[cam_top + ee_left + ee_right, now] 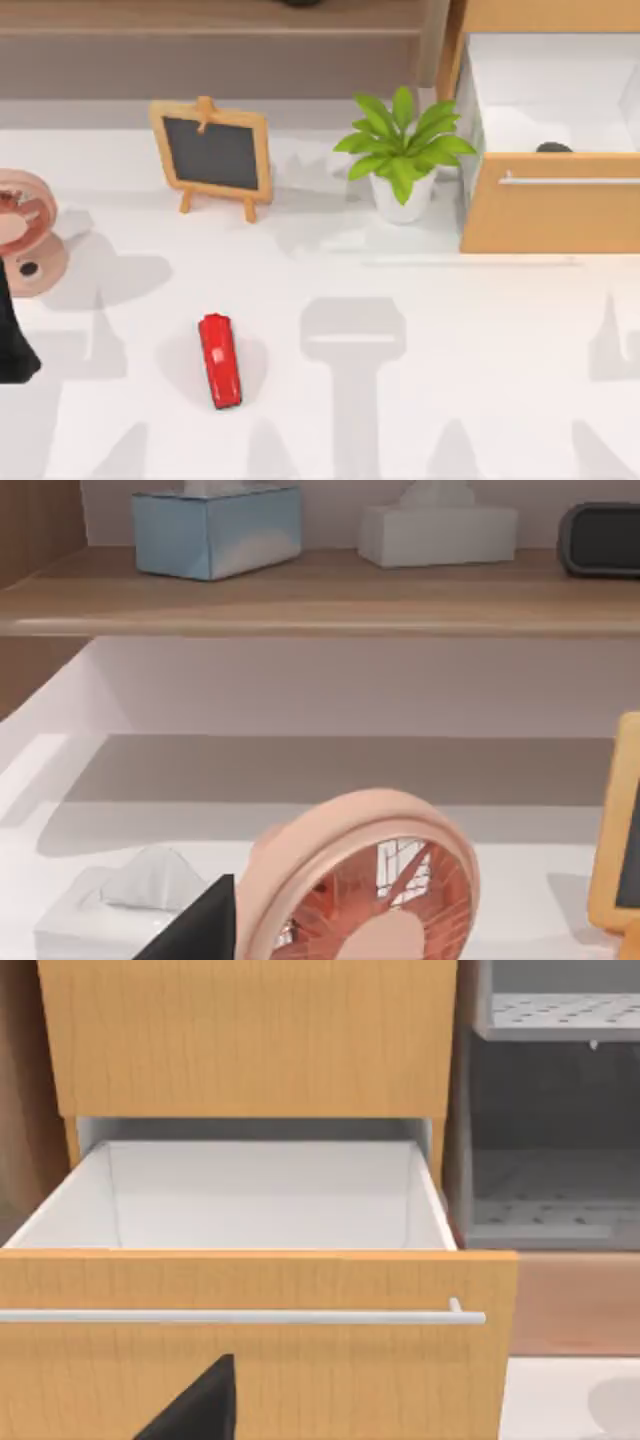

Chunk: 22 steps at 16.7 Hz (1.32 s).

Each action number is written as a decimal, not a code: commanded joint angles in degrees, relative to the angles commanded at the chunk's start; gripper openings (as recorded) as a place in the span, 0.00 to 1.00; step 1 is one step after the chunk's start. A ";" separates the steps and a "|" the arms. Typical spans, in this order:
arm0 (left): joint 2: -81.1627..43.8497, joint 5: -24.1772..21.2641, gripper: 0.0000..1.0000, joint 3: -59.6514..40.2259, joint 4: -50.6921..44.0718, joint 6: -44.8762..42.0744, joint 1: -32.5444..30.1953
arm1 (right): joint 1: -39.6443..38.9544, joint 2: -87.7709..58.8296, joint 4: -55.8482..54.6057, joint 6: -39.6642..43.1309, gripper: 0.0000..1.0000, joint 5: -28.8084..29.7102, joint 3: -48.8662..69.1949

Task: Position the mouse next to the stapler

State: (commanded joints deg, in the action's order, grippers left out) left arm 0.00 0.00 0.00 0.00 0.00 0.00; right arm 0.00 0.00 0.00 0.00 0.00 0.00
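At table's far left, near a round pink plastic desk fan: left gripper, grip state impossible to tell. Centre-left, flat on the white tabletop: glossy red bar-shaped stapler. Far right, deep inside the open white-lined wooden drawer: small dark rounded mouse, barely peeking above the front panel. Facing that drawer front: right gripper, state likewise impossible to tell. Risks clipping the panel or silver handle rail on the reach in, or knocking the stapler askew on delivery.
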 joint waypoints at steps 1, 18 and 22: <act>0.00 0.00 1.00 0.00 0.00 0.00 0.00 | 0.00 0.00 0.00 0.00 1.00 0.00 0.00; 0.00 0.00 1.00 0.00 0.00 0.00 0.00 | -3.81 -69.57 33.94 -2.95 1.00 0.34 61.31; 0.00 0.00 1.00 0.00 0.00 0.00 0.00 | -5.22 -92.61 45.48 -3.92 1.00 0.44 81.91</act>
State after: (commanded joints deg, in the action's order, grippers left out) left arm 0.00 0.00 0.00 0.00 0.00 0.00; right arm -5.22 -92.61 45.48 -3.92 0.44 81.91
